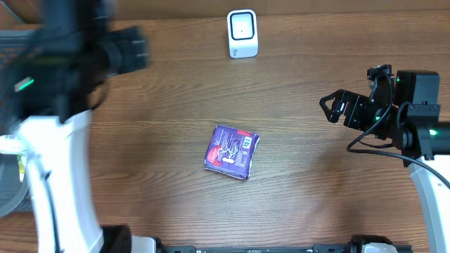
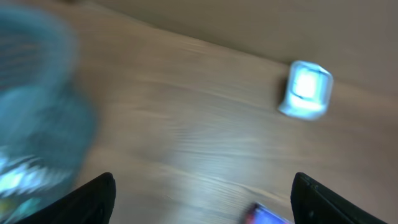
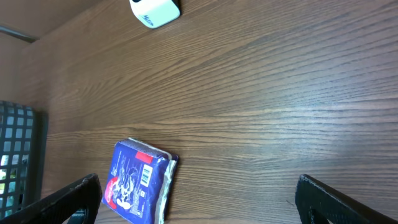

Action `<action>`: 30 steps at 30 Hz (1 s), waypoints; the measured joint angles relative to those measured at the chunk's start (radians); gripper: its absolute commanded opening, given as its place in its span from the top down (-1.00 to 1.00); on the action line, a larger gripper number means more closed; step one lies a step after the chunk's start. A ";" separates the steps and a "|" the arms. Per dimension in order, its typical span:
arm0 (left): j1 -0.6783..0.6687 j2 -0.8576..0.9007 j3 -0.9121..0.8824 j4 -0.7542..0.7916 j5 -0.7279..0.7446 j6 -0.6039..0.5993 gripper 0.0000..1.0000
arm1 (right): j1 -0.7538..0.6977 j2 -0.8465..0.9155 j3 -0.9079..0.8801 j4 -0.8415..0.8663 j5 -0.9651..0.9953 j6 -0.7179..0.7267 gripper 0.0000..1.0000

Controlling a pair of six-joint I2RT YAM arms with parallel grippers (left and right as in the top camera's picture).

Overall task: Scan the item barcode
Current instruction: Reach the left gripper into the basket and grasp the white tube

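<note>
Wooden table [image 1: 140, 176] holds purple packet [image 1: 232, 151] (barcode up), white scanner [image 1: 242, 33] beyond.

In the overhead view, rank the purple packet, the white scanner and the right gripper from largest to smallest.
1. right gripper, largest.
2. purple packet.
3. white scanner, smallest.

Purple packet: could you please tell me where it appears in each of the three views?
Overhead: the purple packet lies near the middle of the picture.
Left wrist: only a blurred corner at the bottom edge, right of centre.
Right wrist: lower left, barcode label facing up.
Shared landmark: the white scanner, top centre overhead, right in left wrist, top left in right wrist.
</note>
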 measured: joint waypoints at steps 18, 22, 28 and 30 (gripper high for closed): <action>0.659 0.034 -0.145 0.004 -0.035 -0.218 -0.56 | 0.000 0.000 0.000 -0.002 0.000 0.000 -1.00; 0.660 0.080 -0.220 0.046 -0.037 -0.222 -0.54 | 0.000 0.000 0.000 -0.003 0.000 0.000 -1.00; 0.660 0.120 -0.369 0.133 -0.044 -0.226 -0.55 | 0.000 0.000 0.000 -0.019 0.001 0.000 -1.00; 0.660 0.122 -0.413 0.174 -0.047 -0.226 -0.56 | 0.000 0.000 0.000 -0.019 0.001 0.000 -1.00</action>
